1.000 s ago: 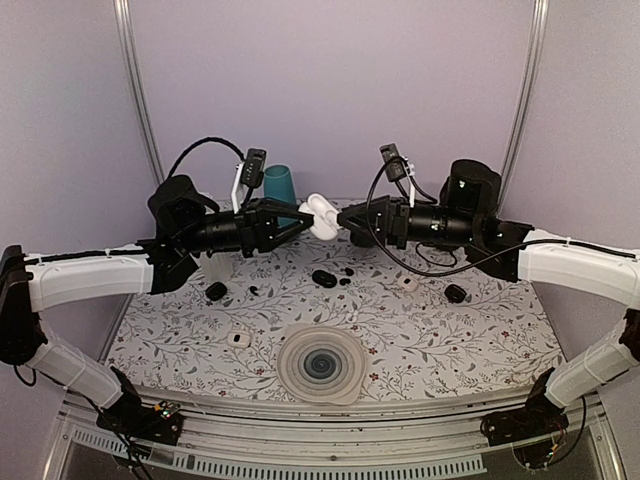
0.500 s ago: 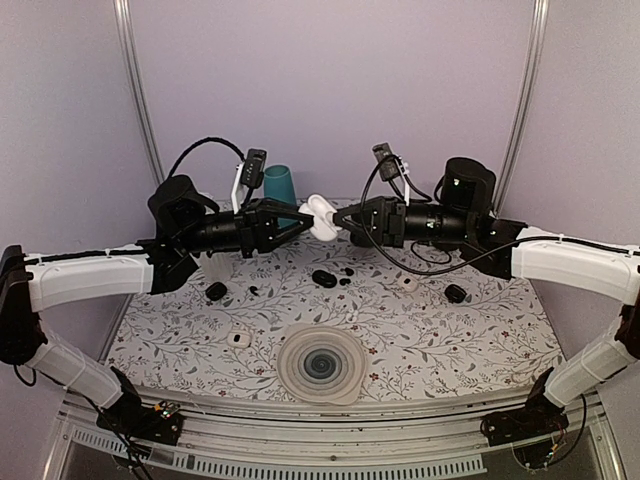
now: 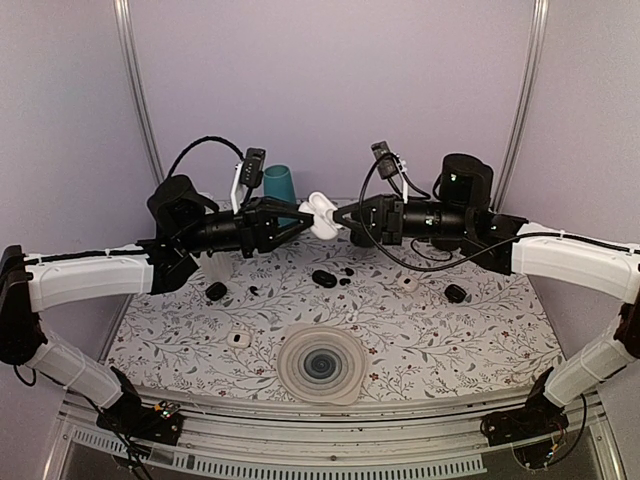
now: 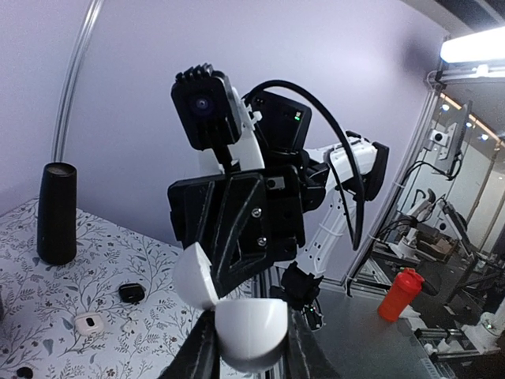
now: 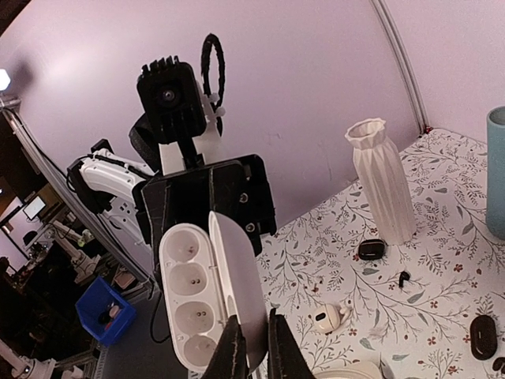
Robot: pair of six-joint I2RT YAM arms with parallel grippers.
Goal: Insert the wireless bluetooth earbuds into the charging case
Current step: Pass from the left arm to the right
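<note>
A white charging case (image 3: 320,214) hangs in mid-air above the back of the table, and both grippers hold it. My left gripper (image 3: 308,217) is shut on its rounded base (image 4: 251,332). The lid (image 4: 193,276) is hinged open. The right wrist view looks into the open case, whose wells (image 5: 192,296) hold nothing. My right gripper (image 5: 252,343) is shut on the thin edge of the lid (image 5: 237,284). Earbuds lie loose on the table: three black ones (image 5: 405,277) and a white one (image 5: 346,304).
A ribbed white vase (image 5: 383,178), a teal cup (image 3: 279,184) and a black cylinder (image 4: 57,213) stand at the back. Small black cases (image 3: 216,291) (image 3: 455,293) (image 3: 323,277) and white cases (image 3: 237,338) (image 3: 409,283) dot the patterned table. A round swirl dish (image 3: 320,364) lies near the front.
The right gripper has moved slightly left and closed from open onto the case's lid. The left arm and the case have stayed put.
</note>
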